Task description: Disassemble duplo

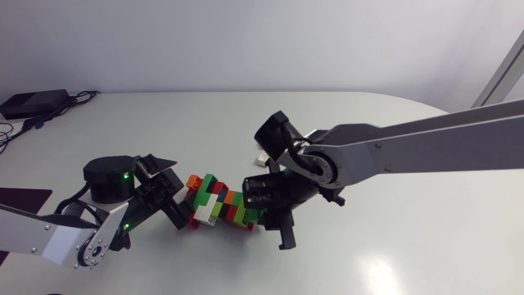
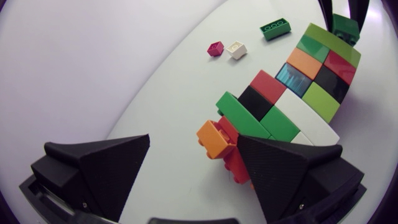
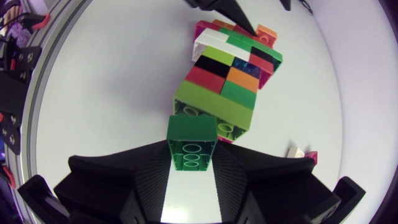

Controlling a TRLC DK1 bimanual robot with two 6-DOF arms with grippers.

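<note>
A duplo assembly (image 1: 214, 203) of red, green, lime, black, white and orange bricks lies on the white table. My right gripper (image 3: 191, 171) is shut on a dark green brick (image 3: 191, 142), which sits against the lime end of the assembly (image 3: 224, 74). At the opposite end, my left gripper (image 2: 193, 165) stands open around the orange brick (image 2: 214, 138). One of its fingers (image 2: 292, 165) is close beside the red and white bricks. In the head view the left gripper (image 1: 175, 198) and right gripper (image 1: 267, 215) flank the assembly.
Beyond the assembly lie three loose bricks: a dark pink one (image 2: 215, 48), a white one (image 2: 237, 50) and a green one (image 2: 275, 28). The white one (image 1: 260, 156) shows behind my right arm. A black box with cables (image 1: 33, 102) sits at the far left corner.
</note>
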